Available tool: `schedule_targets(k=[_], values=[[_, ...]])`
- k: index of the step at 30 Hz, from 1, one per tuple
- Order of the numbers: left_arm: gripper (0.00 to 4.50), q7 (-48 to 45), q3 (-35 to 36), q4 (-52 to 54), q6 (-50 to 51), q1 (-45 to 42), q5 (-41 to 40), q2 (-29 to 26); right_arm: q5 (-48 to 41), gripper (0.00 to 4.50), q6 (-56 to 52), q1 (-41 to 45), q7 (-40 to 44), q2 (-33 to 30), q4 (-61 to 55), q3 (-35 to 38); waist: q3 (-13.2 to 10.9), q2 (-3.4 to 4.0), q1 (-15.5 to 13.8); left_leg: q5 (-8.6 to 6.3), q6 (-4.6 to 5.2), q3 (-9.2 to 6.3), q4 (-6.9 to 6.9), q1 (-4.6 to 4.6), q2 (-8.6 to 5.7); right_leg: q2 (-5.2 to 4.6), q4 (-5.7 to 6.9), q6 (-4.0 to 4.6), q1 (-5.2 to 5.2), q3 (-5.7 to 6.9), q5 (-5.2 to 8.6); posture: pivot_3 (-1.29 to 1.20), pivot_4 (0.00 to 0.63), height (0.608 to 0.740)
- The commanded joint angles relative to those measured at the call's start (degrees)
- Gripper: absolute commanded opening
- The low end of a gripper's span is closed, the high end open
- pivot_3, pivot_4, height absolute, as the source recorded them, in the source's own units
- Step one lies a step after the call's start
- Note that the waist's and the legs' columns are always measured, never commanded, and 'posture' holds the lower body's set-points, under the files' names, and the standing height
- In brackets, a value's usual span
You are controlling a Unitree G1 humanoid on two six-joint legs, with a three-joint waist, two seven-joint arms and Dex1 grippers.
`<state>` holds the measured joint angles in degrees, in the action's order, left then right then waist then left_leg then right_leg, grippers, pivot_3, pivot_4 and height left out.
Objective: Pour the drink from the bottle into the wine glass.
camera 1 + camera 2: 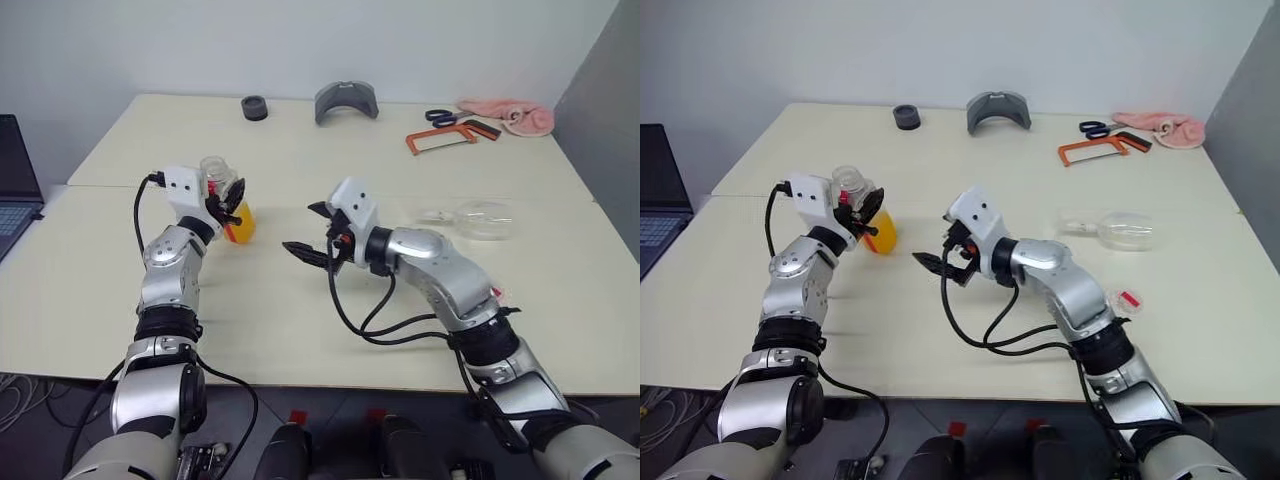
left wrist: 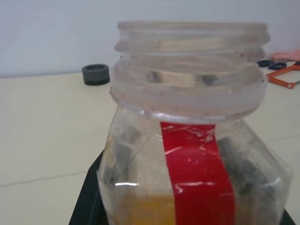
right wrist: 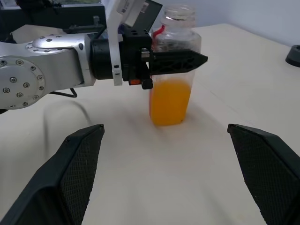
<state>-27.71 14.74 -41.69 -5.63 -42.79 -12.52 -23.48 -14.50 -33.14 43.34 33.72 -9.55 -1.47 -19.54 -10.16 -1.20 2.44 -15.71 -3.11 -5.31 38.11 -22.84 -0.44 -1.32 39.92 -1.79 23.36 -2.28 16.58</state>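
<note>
**One bottle gripped, one glass lying down, open fingers between them**

A laptop (image 1: pixel 15 190) sat at the far left edge, beside the pale worktop (image 1: pixel 300 330). Next came the left gripper (image 1: pixel 228 205), its two black fingers (image 3: pixel 180 60) clamped on the one bottle (image 3: pixel 173 70), pinching it at the clear upper part just under the neck. The bottle stood upright with its base at, or just above, the worktop; the pictures do not settle which. Its threaded mouth was uncapped. One red label strip (image 2: pixel 197 173) ran down its side. The drink (image 3: pixel 169 101), orange-yellow, filled the lower half or so.

To the right of the bottle, near the middle of the worktop, hovered the right gripper (image 1: pixel 308 232). Its two fingers (image 3: pixel 77 168) were spread wide apart with nothing between them, and they pointed toward the bottle, close to it but not touching.

Further right lay the one wine glass (image 1: pixel 1118 229), on its side on the worktop, its bowl to the right and its stem to the left, well apart from the bottle. Near the right forearm lay one small red-and-white piece (image 1: pixel 1129 299), perhaps a cap.

Along the back of the worktop there were, from left to right, one small dark ring (image 1: pixel 255 107), one grey curved piece (image 1: pixel 346 100), one orange-framed hacksaw (image 1: pixel 440 138), one pair of scissors with blue handles (image 1: pixel 440 117) and one pink cloth (image 1: pixel 510 115).
</note>
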Motion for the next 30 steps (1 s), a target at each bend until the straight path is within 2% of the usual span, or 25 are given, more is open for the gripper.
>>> schedule_targets(k=[1,9,18,30], values=[[1.59,2.4,1.4,-2.1,-3.4,-2.1,0.3,-1.3,1.4,4.5,1.7,2.1,0.6,1.4,1.0,-0.2,0.0,-0.01,0.0,0.0,0.0,0.01,0.0,0.01,0.0,0.0,0.01,0.0,0.0,-0.01,0.0,0.0,0.15,0.74],[1.59,8.3,0.6,-7.2,-7.0,-3.1,2.7,-1.0,2.9,4.5,1.4,2.9,0.8,3.2,2.5,0.3,0.0,-0.02,0.8,0.0,0.0,0.0,-0.02,0.05,-0.01,0.01,0.06,0.0,0.01,0.0,0.0,0.0,0.15,0.74],[4.49,7.1,0.8,-5.8,-7.9,-1.9,1.5,0.3,3.3,4.5,0.8,1.8,0.9,3.2,1.4,0.7,0.0,-0.02,0.8,0.0,0.0,0.0,-0.03,0.02,0.0,0.02,0.07,0.01,0.05,0.0,0.0,0.0,0.15,0.74],[4.49,11.8,-1.1,1.2,-7.7,5.8,4.6,1.2,2.9,4.5,-2.4,-4.5,0.0,0.5,-5.0,1.3,0.0,-0.03,0.8,-0.01,0.02,-0.02,-0.05,0.01,0.03,0.0,0.06,0.01,0.06,-0.02,0.0,0.0,0.15,0.74]])
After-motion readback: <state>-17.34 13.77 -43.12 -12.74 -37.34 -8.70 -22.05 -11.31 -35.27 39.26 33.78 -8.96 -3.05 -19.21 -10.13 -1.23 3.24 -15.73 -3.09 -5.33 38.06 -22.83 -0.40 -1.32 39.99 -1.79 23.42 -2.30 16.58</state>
